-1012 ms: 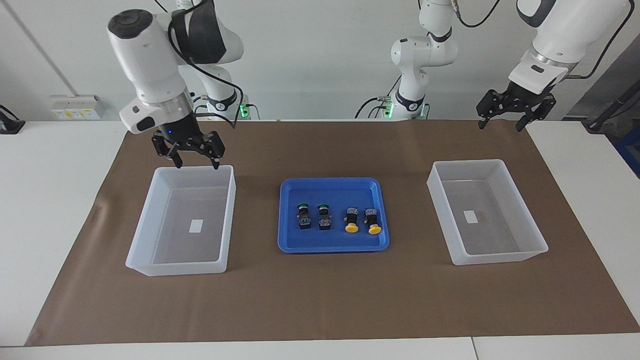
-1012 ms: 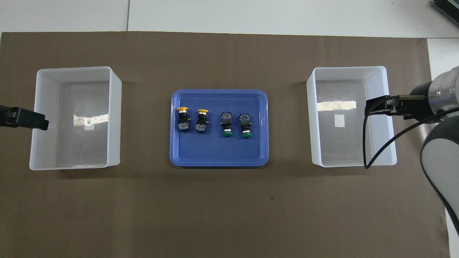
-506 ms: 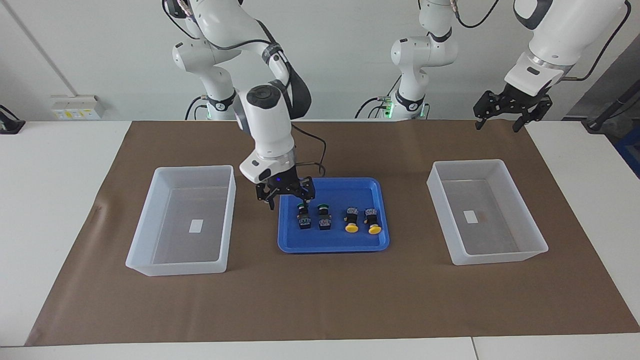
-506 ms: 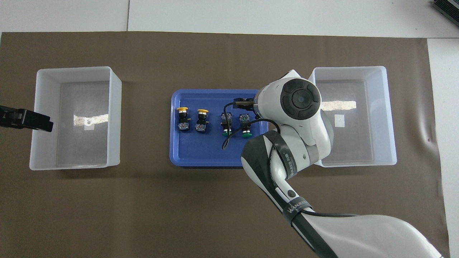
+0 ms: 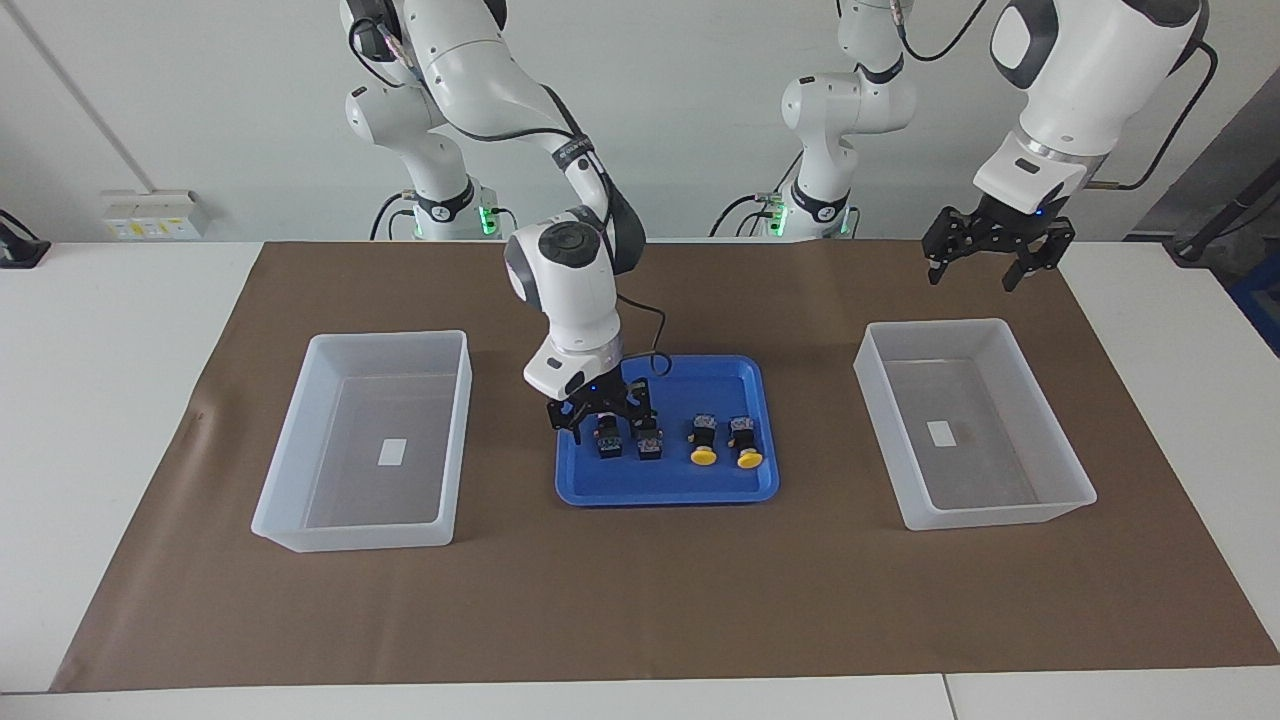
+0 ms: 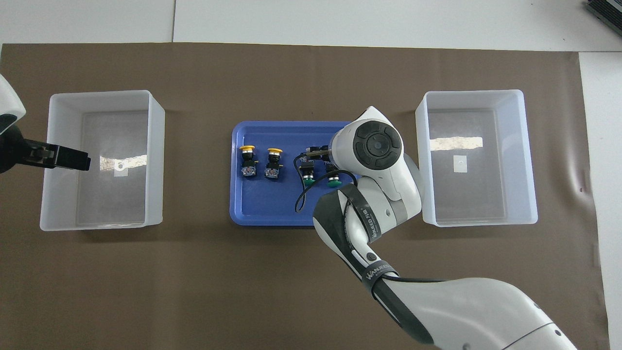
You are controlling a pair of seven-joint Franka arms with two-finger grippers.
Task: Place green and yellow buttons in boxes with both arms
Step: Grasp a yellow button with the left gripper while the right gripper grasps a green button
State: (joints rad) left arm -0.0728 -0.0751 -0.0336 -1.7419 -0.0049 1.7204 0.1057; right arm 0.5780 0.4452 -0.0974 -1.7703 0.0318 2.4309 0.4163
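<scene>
Two green buttons [image 5: 607,441] [image 6: 307,181] and two yellow buttons [image 5: 704,444] [image 6: 248,158] lie in a row in the blue tray [image 5: 665,490] [image 6: 272,209]. My right gripper [image 5: 608,420] is open and low over the green button nearest the right arm's end, its fingers either side of it; its cap is hidden in the facing view. In the overhead view the right wrist covers most of that gripper [image 6: 313,153]. My left gripper [image 5: 972,272] [image 6: 80,162] is open and empty, high over the edge of the box at the left arm's end [image 5: 940,325] [image 6: 104,94].
The second translucent box [image 5: 390,338] [image 6: 471,93] stands at the right arm's end, holding only its white label. Brown paper covers the table. The right arm's forearm crosses the tray's near corner in the overhead view.
My right arm swung from over its box to the blue tray and came down onto the green buttons. My left gripper drifted a little toward the table's middle.
</scene>
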